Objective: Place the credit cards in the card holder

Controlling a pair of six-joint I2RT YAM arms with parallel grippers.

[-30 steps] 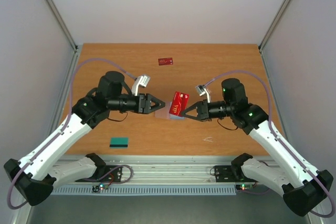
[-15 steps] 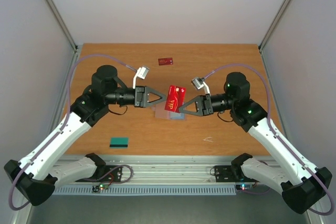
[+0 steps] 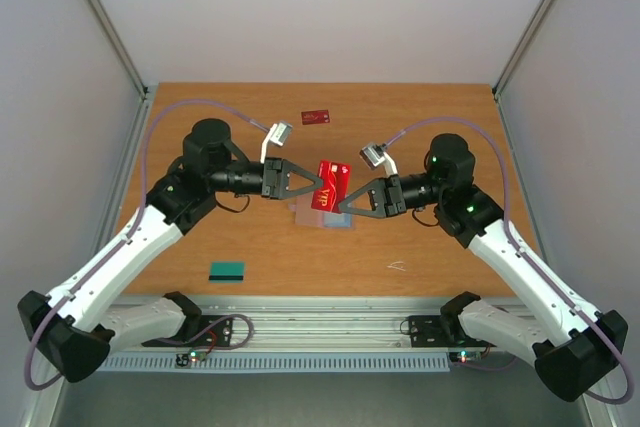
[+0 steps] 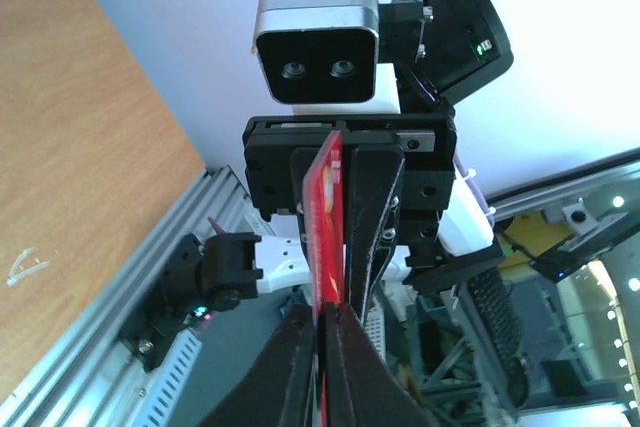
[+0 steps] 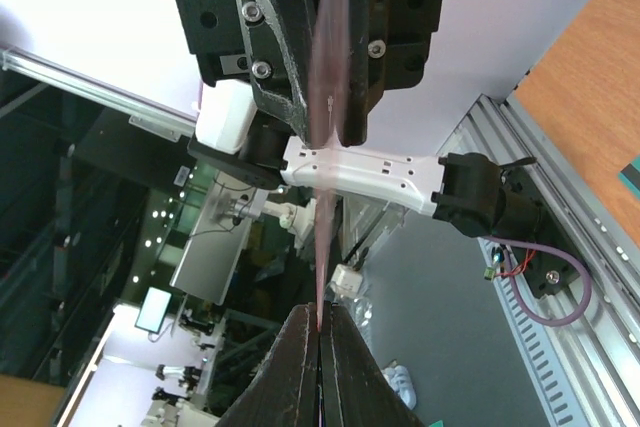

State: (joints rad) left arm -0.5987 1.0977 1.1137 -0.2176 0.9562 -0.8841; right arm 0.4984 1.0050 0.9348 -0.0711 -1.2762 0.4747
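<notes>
A red credit card [image 3: 331, 185] with pale "VIP" lettering hangs in the air over the middle of the table. My left gripper [image 3: 311, 185] is shut on its left edge and my right gripper [image 3: 345, 205] is shut on its lower right edge. The left wrist view shows the card [image 4: 322, 209] edge-on between my left gripper's tips [image 4: 322, 325]. The right wrist view shows it [image 5: 322, 247] as a thin line rising from my right gripper's tips [image 5: 320, 325]. The card holder [image 3: 339, 223] lies flat below, showing light blue. A second red card [image 3: 316, 117] lies at the back. The teal-green card [image 3: 227, 270] lies front left.
A tiny white scrap [image 3: 397, 266] lies front right on the wooden table [image 3: 440, 127]. Grey walls stand on both sides, and a metal rail [image 3: 320, 332] runs along the near edge.
The red card has risen and shifted a little left off the holder. My left gripper has come up from the table and closed on the card's left edge, while my right gripper kept hold.
</notes>
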